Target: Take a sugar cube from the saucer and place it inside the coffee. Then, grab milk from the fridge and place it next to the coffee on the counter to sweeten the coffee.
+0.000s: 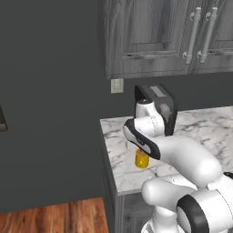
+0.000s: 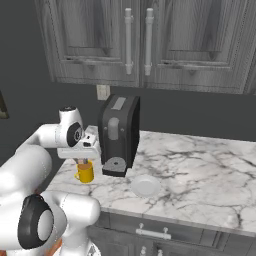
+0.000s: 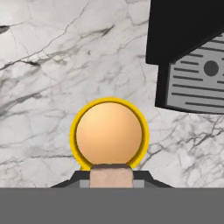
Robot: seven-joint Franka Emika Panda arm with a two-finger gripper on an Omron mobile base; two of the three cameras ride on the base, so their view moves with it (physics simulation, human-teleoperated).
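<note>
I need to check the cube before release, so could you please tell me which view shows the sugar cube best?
The hand view: the tiny pale tan sugar cube sits between the hand's fingertips, directly above the yellow cylindrical mug. In the right base view it is a speck; in the left, it is a speck too.

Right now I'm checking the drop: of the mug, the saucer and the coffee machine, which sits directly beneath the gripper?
The yellow mug. The gripper, shut on the sugar cube, hangs above its brown coffee; the saucer lies in front and to the right of the coffee machine.

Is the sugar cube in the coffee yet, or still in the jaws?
Still in the jaws. In the hand view the sugar cube sits clamped between them, above the coffee, whose surface shows no cube.
</note>
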